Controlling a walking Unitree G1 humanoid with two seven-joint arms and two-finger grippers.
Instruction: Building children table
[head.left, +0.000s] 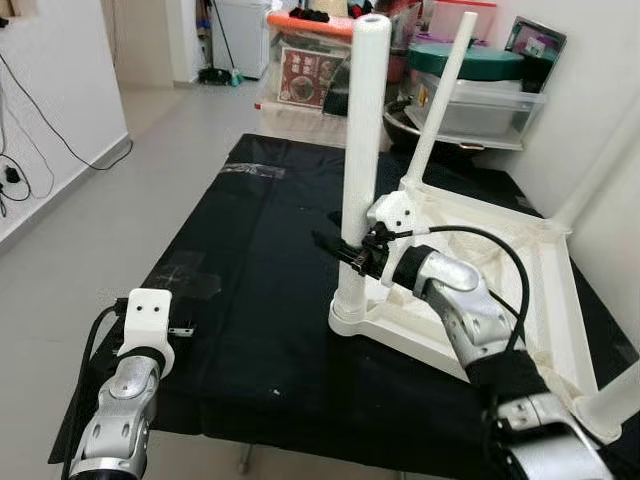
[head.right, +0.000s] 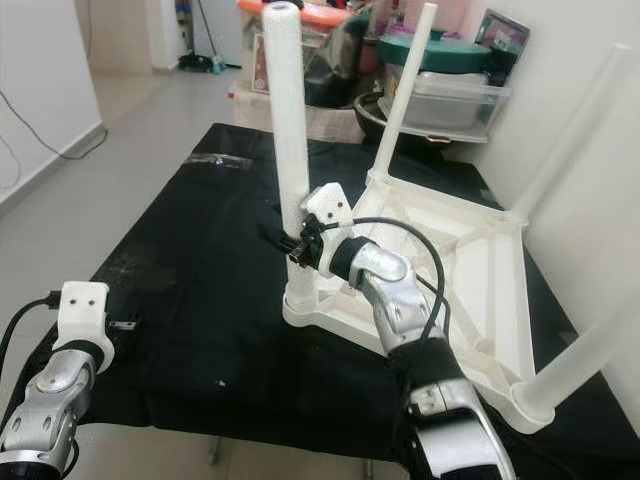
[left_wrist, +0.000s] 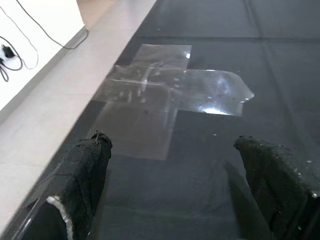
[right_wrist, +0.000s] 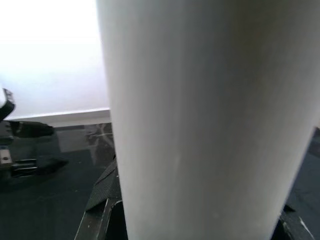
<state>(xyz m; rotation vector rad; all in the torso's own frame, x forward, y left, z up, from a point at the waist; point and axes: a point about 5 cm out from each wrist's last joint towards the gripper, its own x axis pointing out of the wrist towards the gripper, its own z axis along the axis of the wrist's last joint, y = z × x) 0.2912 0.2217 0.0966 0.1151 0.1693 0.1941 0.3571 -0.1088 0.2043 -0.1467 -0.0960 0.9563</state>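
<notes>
At seven o'clock in the left eye view, the left gripper (head.left: 183, 330) hovers low over the black tablecloth (head.left: 250, 300), its fingers (left_wrist: 85, 170) spread wide apart and holding nothing; the left wrist view adds a patch of clear tape (left_wrist: 165, 100) stuck to the cloth just ahead of them. Toward centre, the white children's table frame (head.left: 480, 290) lies upside down on the cloth, and the right gripper (head.left: 345, 250) is clamped on the near-left leg (head.left: 360, 150), low on its shaft, at about nine o'clock from the frame. By my reading the build is far along: four legs stand up from the corners, and this one may need seating or tightening, though the joints cannot be judged. The right wrist view gives the leg (right_wrist: 210, 120) pressed between its fingers, with the left gripper (right_wrist: 25, 130) at nine o'clock.
</notes>
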